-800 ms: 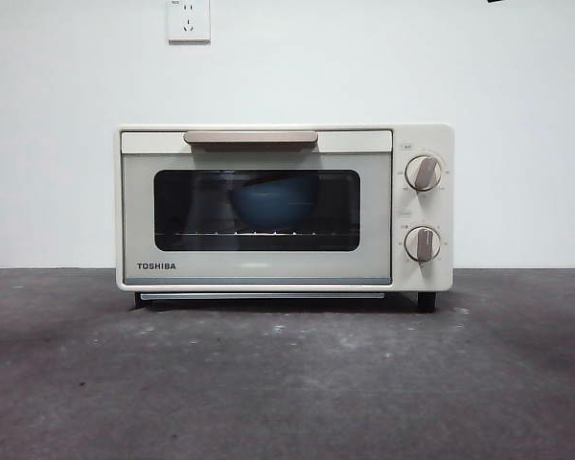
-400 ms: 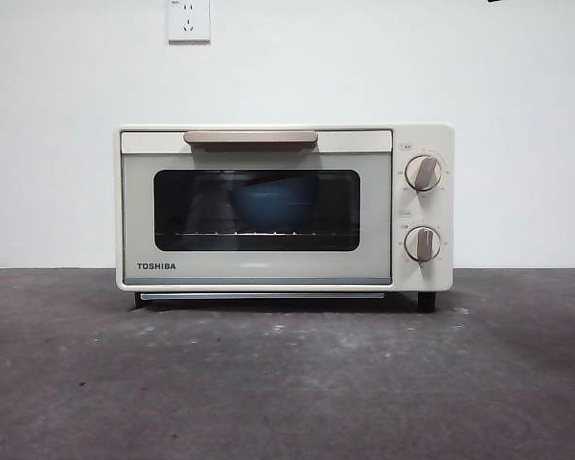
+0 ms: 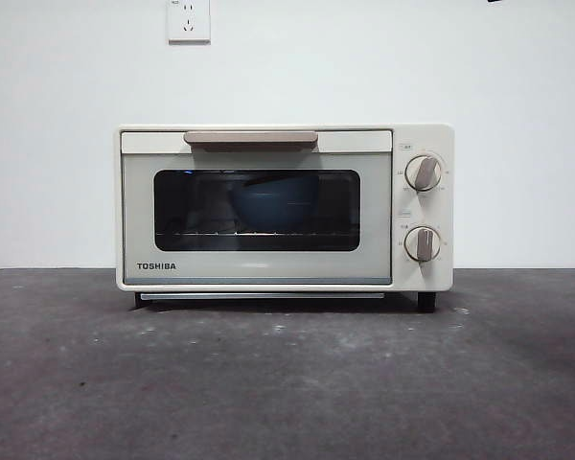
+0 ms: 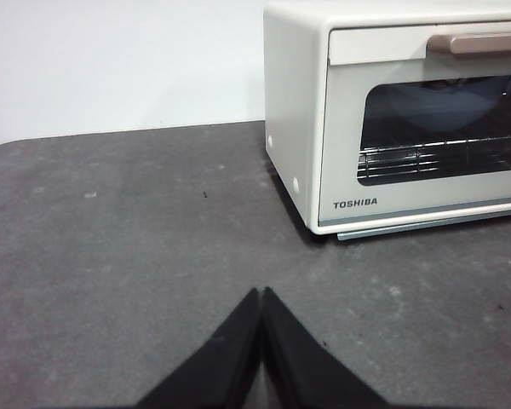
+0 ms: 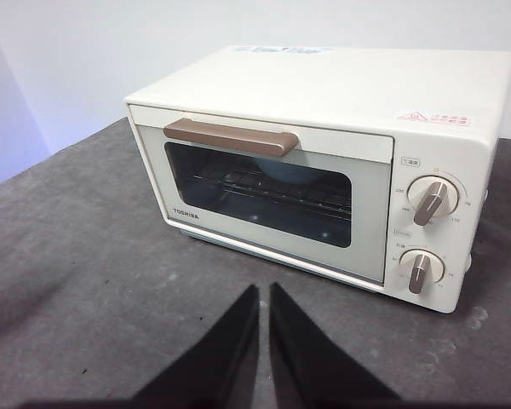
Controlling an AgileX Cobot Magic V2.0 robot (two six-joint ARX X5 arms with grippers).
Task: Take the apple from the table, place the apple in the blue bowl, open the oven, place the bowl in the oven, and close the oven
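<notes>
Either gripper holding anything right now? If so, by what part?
Nothing is held. The left gripper and right gripper are both shut on nothing, above the bare table, apart from the closed oven; the blue bowl sits inside.

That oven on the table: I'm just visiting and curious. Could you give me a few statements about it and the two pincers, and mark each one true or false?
1. The oven has its door closed. True.
2. The blue bowl sits on the table in front of the oven. False: it shows through the glass, inside the oven on the wire rack.
3. The left pincer grips the beige handle. False: it is over bare table, apart from the oven, holding nothing.
4. The right pincer holds nothing. True.
5. The oven has three knobs. False: it has two, an upper knob and a lower knob.
</notes>
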